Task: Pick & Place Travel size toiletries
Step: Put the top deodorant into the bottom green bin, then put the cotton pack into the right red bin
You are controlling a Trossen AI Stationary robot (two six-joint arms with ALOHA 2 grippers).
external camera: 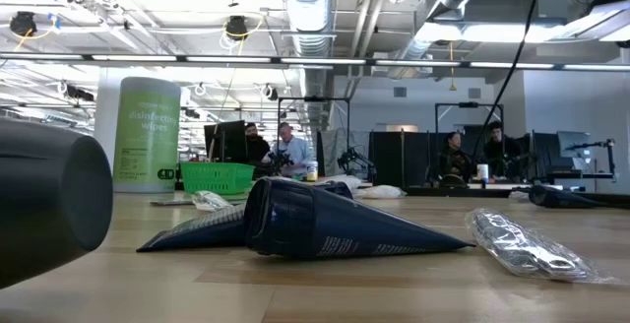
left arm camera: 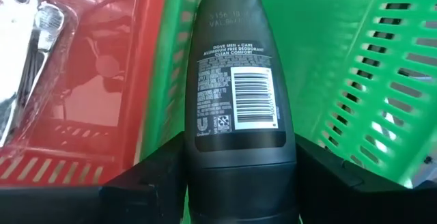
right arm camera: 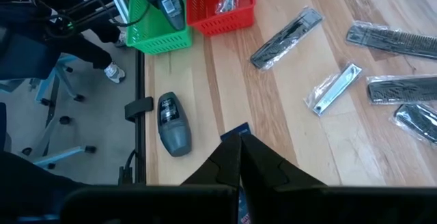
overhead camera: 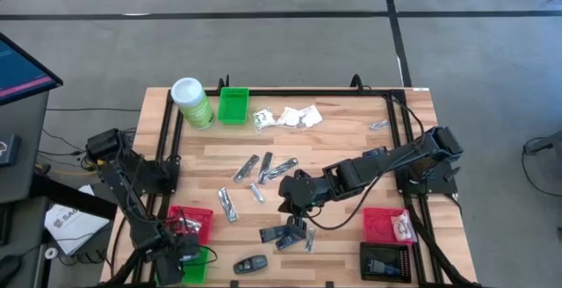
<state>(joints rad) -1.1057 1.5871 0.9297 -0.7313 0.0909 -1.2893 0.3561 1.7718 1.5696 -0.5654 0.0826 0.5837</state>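
A black roll-on deodorant (left arm camera: 235,94) is between the fingers of my left gripper (left arm camera: 235,183), at the table's near left corner (overhead camera: 189,257). It hangs over the near green bin (left arm camera: 355,80), beside a red bin (left arm camera: 95,87) that holds silvery packets. My right gripper (right arm camera: 239,142) is raised over the table's middle (overhead camera: 295,222), shut and empty. Dark blue tubes lie flat on the table below it. A second deodorant (right arm camera: 172,123) lies on its side near the front edge. My left gripper pinches the deodorant by its two narrow sides (left arm camera: 194,159), at the end nearer the wrist. The fingers (left arm camera: 143,179) point down from above. The deodorant hangs along them, label toward the wrist camera, its rounded end down in the green bin's mouth. My right gripper holds nothing between its two fingers; they are shut. The fingers slant down toward the table's near left. The fingers hide part of a dark blue tube on the table.
Silvery packets (overhead camera: 263,167) lie at mid-table and white sachets (overhead camera: 290,117) near the far edge. A green canister (overhead camera: 191,102) and another green bin (overhead camera: 233,105) stand at the far left. A red bin (overhead camera: 386,225) and a black bin (overhead camera: 386,260) stand at the near right.
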